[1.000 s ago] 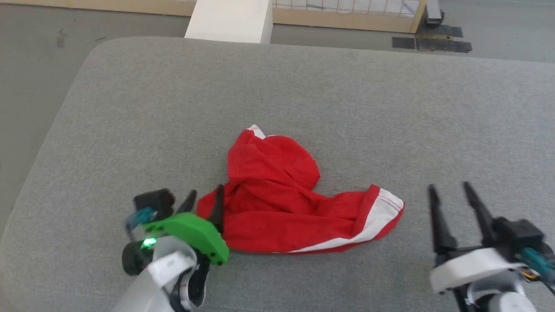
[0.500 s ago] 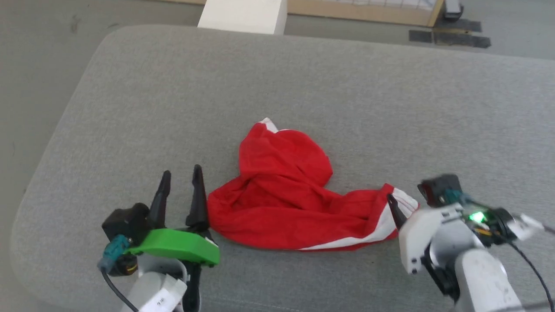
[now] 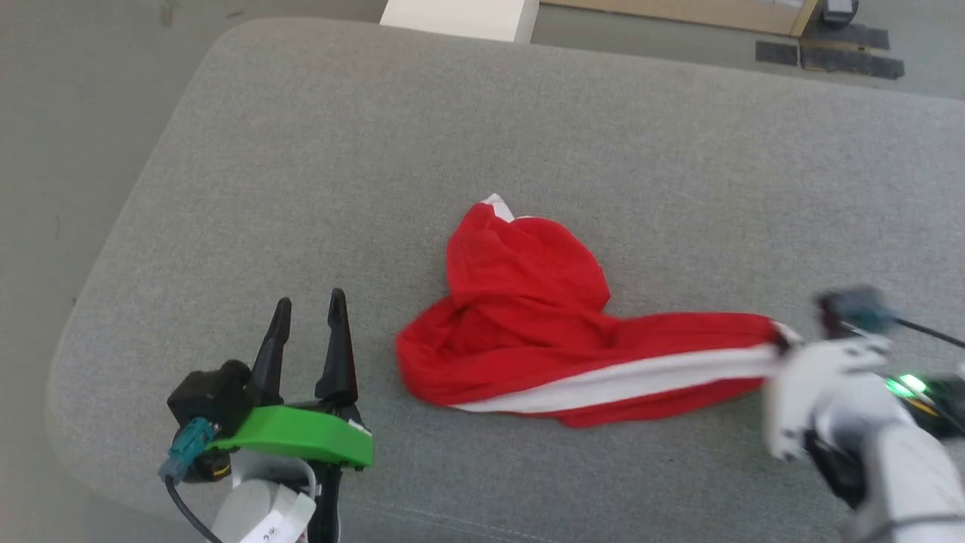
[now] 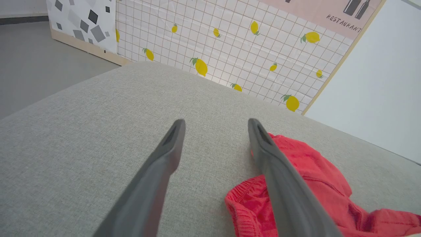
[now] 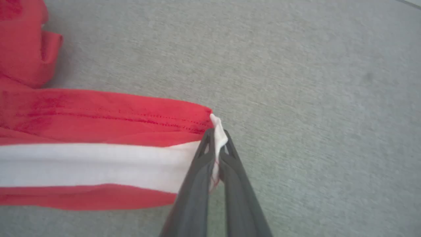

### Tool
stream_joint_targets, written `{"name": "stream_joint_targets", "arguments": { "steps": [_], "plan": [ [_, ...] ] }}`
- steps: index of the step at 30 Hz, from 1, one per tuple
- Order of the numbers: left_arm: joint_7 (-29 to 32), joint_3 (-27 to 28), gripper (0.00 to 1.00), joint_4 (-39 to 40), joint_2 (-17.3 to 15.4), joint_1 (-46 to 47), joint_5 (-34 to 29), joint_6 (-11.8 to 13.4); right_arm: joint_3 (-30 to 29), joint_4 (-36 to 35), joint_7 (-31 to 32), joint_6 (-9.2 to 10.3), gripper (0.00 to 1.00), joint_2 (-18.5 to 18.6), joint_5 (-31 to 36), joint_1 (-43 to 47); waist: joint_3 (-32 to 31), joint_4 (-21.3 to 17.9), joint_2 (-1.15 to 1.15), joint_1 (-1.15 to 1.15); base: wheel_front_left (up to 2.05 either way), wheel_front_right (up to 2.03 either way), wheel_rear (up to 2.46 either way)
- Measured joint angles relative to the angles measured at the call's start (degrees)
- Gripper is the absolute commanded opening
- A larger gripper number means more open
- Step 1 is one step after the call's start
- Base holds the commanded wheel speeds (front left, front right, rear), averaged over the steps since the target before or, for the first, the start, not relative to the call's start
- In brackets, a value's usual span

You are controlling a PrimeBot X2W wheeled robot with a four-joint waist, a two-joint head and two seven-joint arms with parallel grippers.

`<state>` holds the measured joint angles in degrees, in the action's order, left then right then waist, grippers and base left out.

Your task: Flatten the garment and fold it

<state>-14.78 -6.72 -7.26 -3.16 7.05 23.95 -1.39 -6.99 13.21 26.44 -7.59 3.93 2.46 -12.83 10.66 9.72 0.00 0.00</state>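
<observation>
The red garment (image 3: 543, 332) with a white side stripe lies crumpled on the grey cushion (image 3: 482, 151), one side pulled out long toward the right. My right gripper (image 5: 215, 135) is shut on the garment (image 5: 98, 138) at its white-striped end corner. In the head view the right wrist (image 3: 822, 385) sits at that stretched end. My left gripper (image 3: 305, 309) is open and empty, a little to the left of the garment's bunched end. In the left wrist view the fingers (image 4: 167, 151) are well above the cushion, with the garment's (image 4: 306, 184) gathered band beside the right finger.
The cushion's rounded left edge (image 3: 98, 271) drops to grey floor (image 3: 68, 113). A white block (image 3: 460, 19) stands beyond the far edge. A lemon-patterned panel (image 4: 230, 46) rises behind the cushion in the left wrist view. Bare cushion lies all around the garment.
The right gripper reached the garment's striped corner, shut on it and pulled it out to the right. The left gripper drew back from the garment's left end. The head camera shifted.
</observation>
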Motion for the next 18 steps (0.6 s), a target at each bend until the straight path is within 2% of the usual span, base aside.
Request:
{"name": "stream_joint_targets", "arguments": {
  "steps": [7,12,13,15,18],
  "plan": [
    [0.0,0.2,1.0,-0.9,0.0,-1.2,0.0,-0.1,-14.6,-5.9,-1.3,0.0,0.0,-0.9,-0.3,9.4,-1.9,-1.6,0.0,0.0,0.0,0.0,0.0],
    [0.0,0.1,1.0,-1.4,0.1,-1.3,-0.3,-0.5,-19.4,-5.8,-1.8,0.0,0.0,-0.9,-3.1,13.6,-2.6,-3.2,0.0,0.0,0.0,0.0,0.0],
    [0.0,0.0,1.0,-1.5,0.1,-1.3,-0.3,-0.6,-19.5,-5.6,-2.3,0.0,1.0,-0.9,-3.3,14.2,-2.7,-3.6,0.0,0.0,0.0,0.0,0.0],
    [0.0,-0.2,1.0,-1.8,0.1,-1.3,-0.7,-0.8,-19.5,-5.2,-4.0,0.0,1.0,-1.0,-4.9,14.7,-2.8,-4.1,0.0,0.0,0.0,0.0,0.0],
    [0.0,-1.2,1.0,-2.3,0.1,-1.3,-1.7,-1.8,-17.0,-6.7,-12.6,0.01,1.0,-1.0,-7.2,14.9,-3.1,-5.0,0.0,0.0,0.0,0.0,0.0]
  ]
}}
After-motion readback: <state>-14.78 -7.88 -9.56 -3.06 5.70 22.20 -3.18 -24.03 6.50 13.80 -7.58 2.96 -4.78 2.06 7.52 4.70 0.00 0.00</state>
